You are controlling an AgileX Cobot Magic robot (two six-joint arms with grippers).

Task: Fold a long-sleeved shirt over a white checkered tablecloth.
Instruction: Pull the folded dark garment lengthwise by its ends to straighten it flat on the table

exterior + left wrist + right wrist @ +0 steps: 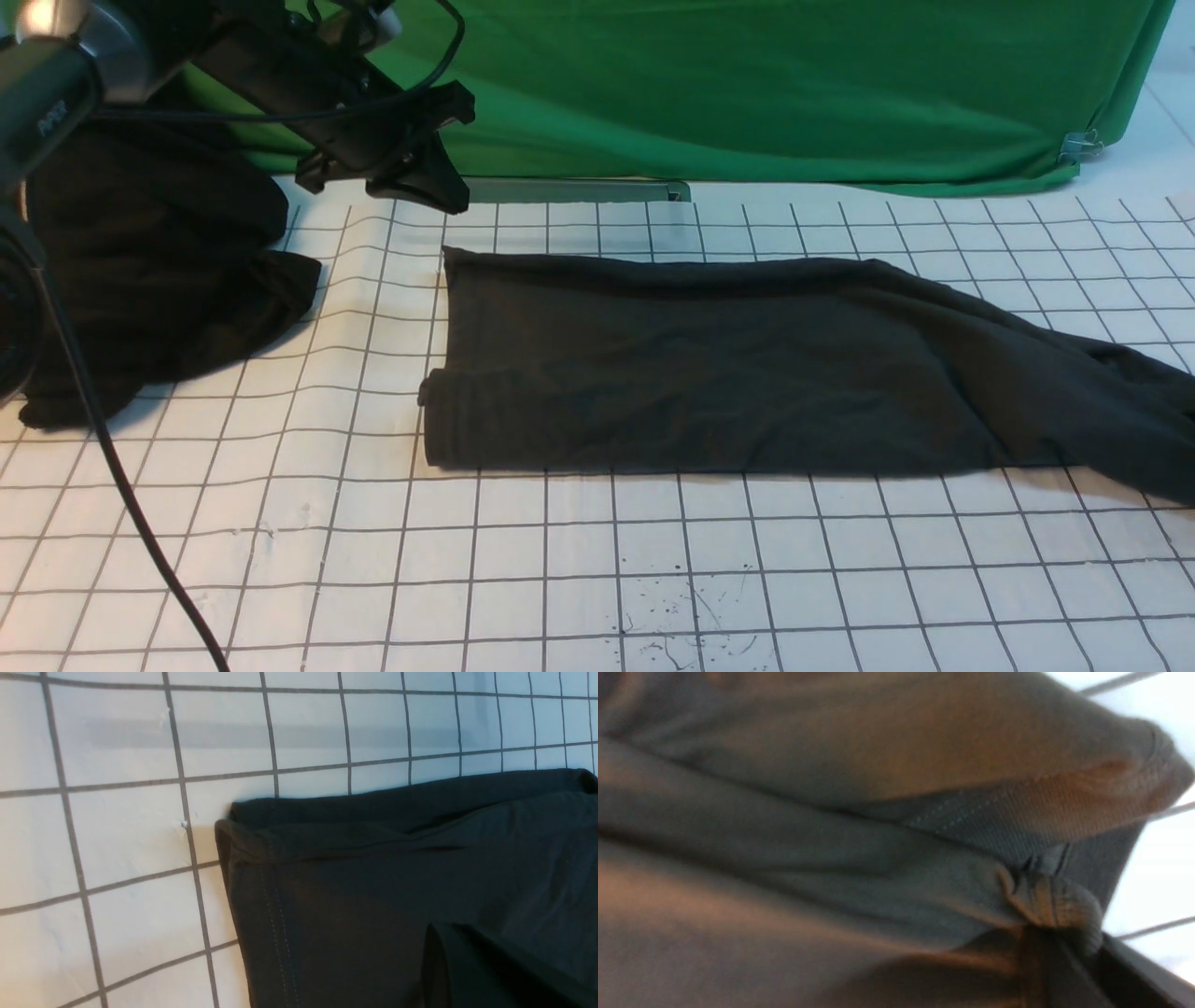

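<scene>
While left gripper [420, 187] hangs clenched and empty, right gripper [1069, 947] pinches charcoal-black cotton long-sleeved shirt [709, 364].
It lies folded on white checkered tablecloth [560, 560].

The black left arm [308, 84] shows a silver-grey joint [84, 37], trailing cables [112, 467], angular fingers [425, 182].

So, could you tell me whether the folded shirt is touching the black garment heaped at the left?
Apart: the front view shows bare tablecloth squares between the shirt and the black garment.
</scene>
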